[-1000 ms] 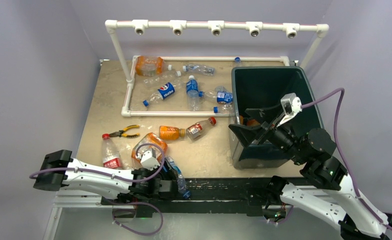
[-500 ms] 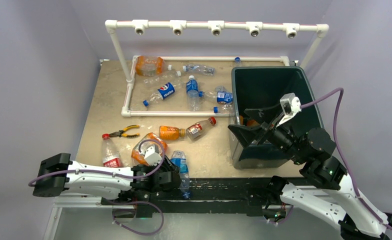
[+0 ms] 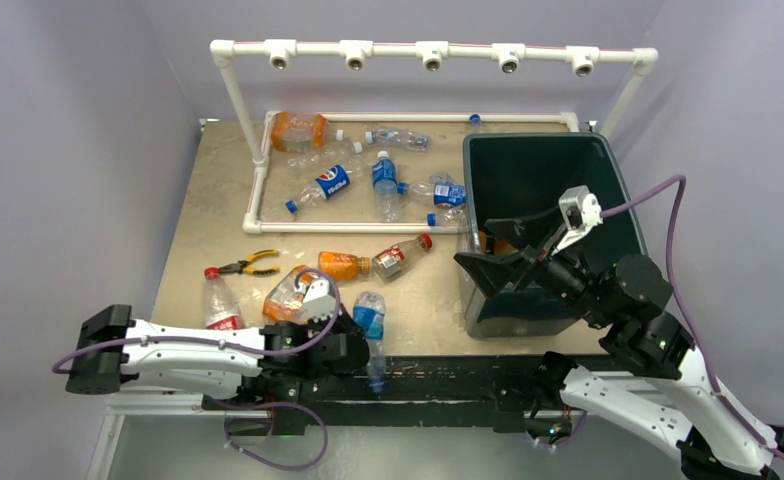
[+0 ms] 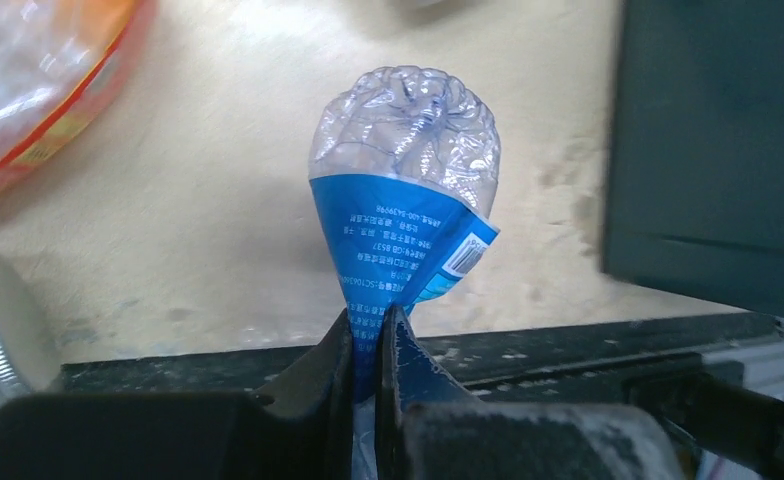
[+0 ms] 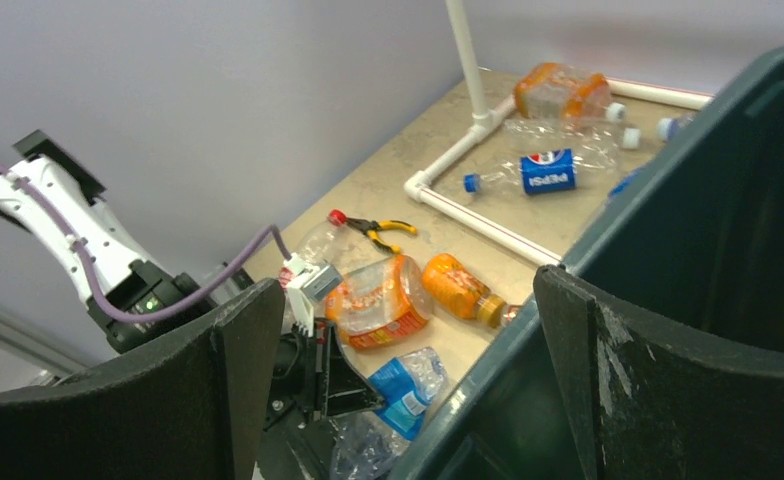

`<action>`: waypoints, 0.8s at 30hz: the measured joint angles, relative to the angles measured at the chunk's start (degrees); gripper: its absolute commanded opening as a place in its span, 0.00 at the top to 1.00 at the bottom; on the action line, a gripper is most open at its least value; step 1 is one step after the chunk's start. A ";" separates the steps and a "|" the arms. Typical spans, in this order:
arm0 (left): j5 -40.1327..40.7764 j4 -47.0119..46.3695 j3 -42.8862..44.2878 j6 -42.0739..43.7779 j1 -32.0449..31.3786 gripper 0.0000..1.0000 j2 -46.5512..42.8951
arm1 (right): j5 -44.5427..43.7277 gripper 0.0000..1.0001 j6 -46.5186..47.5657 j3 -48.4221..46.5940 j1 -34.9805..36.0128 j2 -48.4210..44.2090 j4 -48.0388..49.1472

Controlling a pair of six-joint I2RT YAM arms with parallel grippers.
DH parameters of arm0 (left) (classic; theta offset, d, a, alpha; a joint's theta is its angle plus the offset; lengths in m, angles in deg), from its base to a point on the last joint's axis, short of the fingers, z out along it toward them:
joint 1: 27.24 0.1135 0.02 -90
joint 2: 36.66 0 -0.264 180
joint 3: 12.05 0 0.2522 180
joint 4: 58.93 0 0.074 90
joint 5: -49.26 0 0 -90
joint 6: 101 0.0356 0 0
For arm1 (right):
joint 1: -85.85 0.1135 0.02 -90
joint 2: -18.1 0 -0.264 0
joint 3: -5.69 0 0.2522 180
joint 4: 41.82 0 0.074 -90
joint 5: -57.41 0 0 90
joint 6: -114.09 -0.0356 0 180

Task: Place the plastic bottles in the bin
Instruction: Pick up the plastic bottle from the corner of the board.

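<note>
Two arms enter from the bottom edge of the top view.

Left gripper (image 3: 365, 345), bottom centre-left: clenched on blue-label bottle (image 3: 370, 318). In the wrist view the jaws pinch the label end flat and the clear crumpled base points up-frame (image 4: 404, 120). The bottle sits over the table's (image 3: 418, 300) lower edge, left of the bin (image 3: 538, 137). It is lifted off the table.

Right gripper (image 3: 498, 250), centre right: spread wide, grasping nothing. It hangs at the bin's lower-left corner. In its wrist view the dark rim (image 5: 668, 150) runs up between the fingers.

Loose bottles, middle of the top view:
- crushed orange bottle (image 3: 290, 290), just up-left of the left gripper
- clear bottle with red label (image 3: 220, 306), further left
- small orange bottle (image 3: 340, 266), end to end with a red-cap bottle (image 3: 402, 256)

Pliers (image 3: 251, 264) with yellow handles lie left of those.

Upper centre: a white pipe frame (image 3: 256, 190) encloses more bottles, among them a Pepsi bottle (image 3: 331, 181).
</note>
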 measured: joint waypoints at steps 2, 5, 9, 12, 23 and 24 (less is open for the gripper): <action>1.36 2.93 5.53 4.48 -0.11 1.00 -0.33 | 1.77 0.01 -0.20 -1.03 0.00 0.81 -0.02; 3.96 4.17 13.73 12.68 -0.39 1.00 -2.29 | 4.22 0.01 -0.15 -4.76 0.00 3.61 0.59; 9.49 -0.20 21.88 28.89 -0.48 1.00 -7.54 | 7.63 0.01 -0.02 -8.15 0.00 6.95 3.96; 14.01 -9.20 22.75 44.52 0.22 1.00 -12.55 | 9.51 0.01 0.00 -8.31 0.00 8.72 6.54; 13.25 -49.59 20.70 66.55 9.77 1.00 -13.44 | 14.19 0.01 -0.98 -8.15 0.00 15.41 16.41; 12.74 -51.91 20.57 66.58 10.54 1.00 -12.92 | 14.32 0.01 -1.36 -7.74 0.00 15.74 17.35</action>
